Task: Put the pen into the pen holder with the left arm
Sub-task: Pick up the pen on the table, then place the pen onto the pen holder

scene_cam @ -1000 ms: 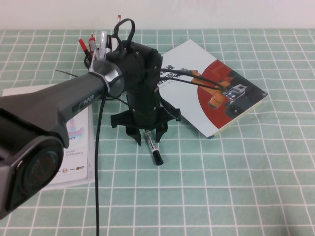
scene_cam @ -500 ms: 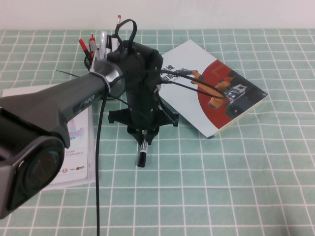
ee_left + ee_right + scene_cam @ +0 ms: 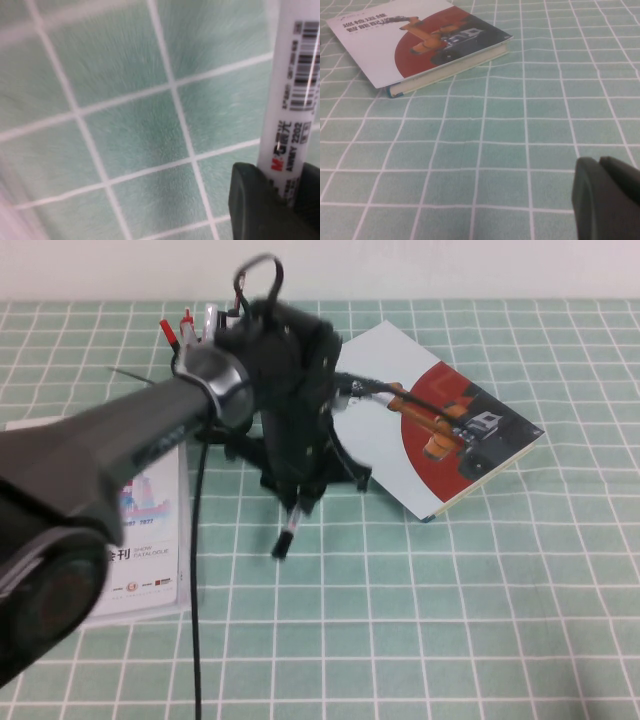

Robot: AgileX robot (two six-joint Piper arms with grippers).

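Pen (image 3: 290, 528) now lifted in left gripper (image 3: 300, 502)

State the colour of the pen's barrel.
White with black print and a barcode, clearest in the left wrist view: pen in the left gripper.

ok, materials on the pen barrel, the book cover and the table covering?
Pen, gripped by the left gripper: smooth white plastic by its look, with crisp printed barcode and lettering. Book: probably glossy coated card, stiff flat printed cover. Table covering: likely soft matte cloth, slightly rippled green grid. Right gripper hangs apart above it.
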